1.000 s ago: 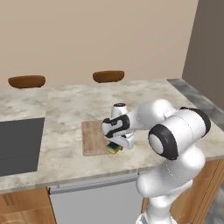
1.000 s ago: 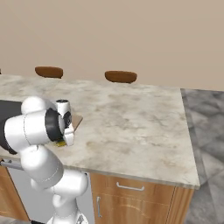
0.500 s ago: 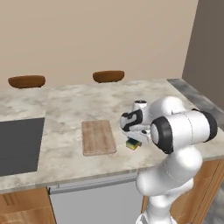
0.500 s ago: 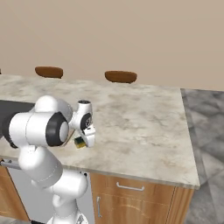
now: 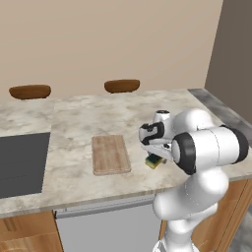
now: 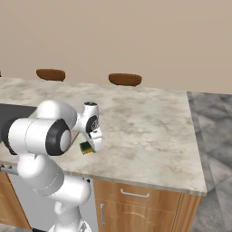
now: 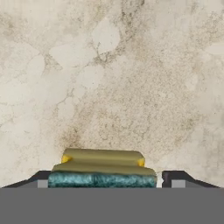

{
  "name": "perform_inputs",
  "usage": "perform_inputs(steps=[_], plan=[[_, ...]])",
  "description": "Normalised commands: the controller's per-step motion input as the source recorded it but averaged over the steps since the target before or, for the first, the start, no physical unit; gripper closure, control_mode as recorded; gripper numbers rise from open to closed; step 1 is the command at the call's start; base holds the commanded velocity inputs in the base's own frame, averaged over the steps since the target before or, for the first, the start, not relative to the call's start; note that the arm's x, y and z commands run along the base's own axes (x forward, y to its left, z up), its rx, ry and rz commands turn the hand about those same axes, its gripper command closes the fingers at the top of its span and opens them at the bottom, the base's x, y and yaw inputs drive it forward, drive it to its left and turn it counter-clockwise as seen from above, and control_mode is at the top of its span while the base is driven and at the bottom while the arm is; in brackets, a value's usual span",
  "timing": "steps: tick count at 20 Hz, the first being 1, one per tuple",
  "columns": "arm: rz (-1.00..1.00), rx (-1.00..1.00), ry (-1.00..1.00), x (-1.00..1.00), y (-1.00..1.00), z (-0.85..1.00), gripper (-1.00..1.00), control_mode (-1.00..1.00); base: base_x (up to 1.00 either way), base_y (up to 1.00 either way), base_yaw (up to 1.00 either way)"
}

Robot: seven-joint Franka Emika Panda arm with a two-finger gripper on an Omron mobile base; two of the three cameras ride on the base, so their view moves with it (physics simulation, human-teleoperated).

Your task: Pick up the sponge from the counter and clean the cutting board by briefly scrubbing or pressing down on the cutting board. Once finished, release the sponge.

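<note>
Though half-hidden by gripper [image 5: 154, 156], sponge [image 7: 102, 172] aloft.

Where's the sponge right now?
The sponge sits between the gripper fingers over the bare counter, right of the cutting board in the left base view, near the front edge.

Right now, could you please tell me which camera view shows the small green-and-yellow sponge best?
The hand view: the small green-and-yellow sponge sits large between the fingers, both layers visible. Both base views show it as a small block under the hand, beside the light-brown wooden cutting board.
</note>
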Motion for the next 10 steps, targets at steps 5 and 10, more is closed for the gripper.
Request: perform_inputs(steps=[5,10], plan=[[0.04,0.0,-0.09,-0.21,-0.24,0.62,-1.0,-1.0,0.0,0.0,0.0],[0.07,0.0,-0.02,-0.21,0.0,0.57,-1.0,-1.0,0.0,0.0,0.0]])
